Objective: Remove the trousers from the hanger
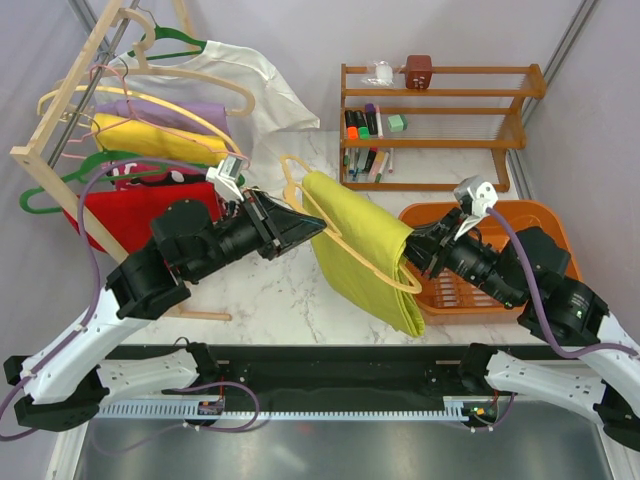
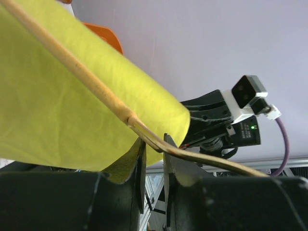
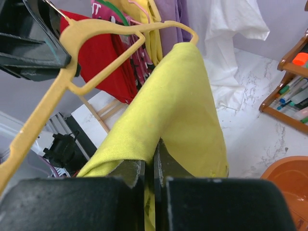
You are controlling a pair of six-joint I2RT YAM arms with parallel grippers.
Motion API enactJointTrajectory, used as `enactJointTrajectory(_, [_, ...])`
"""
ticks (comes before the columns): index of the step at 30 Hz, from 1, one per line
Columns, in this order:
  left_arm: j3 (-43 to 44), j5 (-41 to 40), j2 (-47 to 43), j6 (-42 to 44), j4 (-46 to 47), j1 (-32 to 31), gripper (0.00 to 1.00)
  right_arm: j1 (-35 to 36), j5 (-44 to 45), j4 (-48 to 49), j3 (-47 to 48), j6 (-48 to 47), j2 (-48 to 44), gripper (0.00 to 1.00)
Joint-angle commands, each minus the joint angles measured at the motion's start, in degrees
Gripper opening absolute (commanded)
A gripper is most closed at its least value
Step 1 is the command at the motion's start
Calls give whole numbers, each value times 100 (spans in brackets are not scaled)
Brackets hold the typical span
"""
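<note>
Top external view: the left gripper (image 1: 315, 228) reaches to the right above the marble tabletop (image 1: 270, 290) and is clamped on the middle of the pale yellow-orange hanger (image 1: 291, 172). The lime-yellow trousers (image 1: 365, 250) are draped over the hanger bar just beyond its fingertips and hang clear of the tabletop. From the opposite side the right gripper (image 1: 410, 258) is pinched onto the far edge of the trousers, with the orange basket (image 1: 530, 213) directly behind it. The wooden garment rack (image 1: 60, 110) stands well behind the left gripper. Left wrist view: the left gripper (image 2: 154, 149) has its two fingers drawn in to a narrow gap, and the thin arm of the hanger (image 2: 96, 89) runs through that gap, held between them. The trousers (image 2: 57, 110) fill the space above and to the left of the fingertips, folded over the hanger, and a corner of the orange basket (image 2: 103, 36) shows past the cloth. Right wrist view: the right gripper (image 3: 151, 156) is closed almost completely, with a fold of the trousers (image 3: 178, 106) nipped between its fingertips; the cloth rises straight ahead of it to the hanger bar. The hanger (image 3: 96, 53) slants up and to the left of the fingers, where the black left gripper (image 3: 33, 41) has hold of it. Beyond are a red garment (image 3: 103, 67) and a white shirt (image 3: 231, 19), and the rim of the orange basket (image 3: 288, 178) lies low to the right.
</note>
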Motion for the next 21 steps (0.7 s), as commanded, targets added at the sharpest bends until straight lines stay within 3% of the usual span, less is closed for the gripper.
enactJointTrajectory(1, [-114, -26, -69, 371, -516, -2, 2, -18, 321, 794, 915, -79, -34, 0])
enactJointTrajectory(9, [-474, -447, -324, 574, -1316, -2, 2, -18, 980, 530, 1837, -61, 326, 0])
enactJointTrajectory(21, [-755, -360, -280, 679, -1624, 7, 2, -27, 865, 416, 3735, 19, 1337, 0])
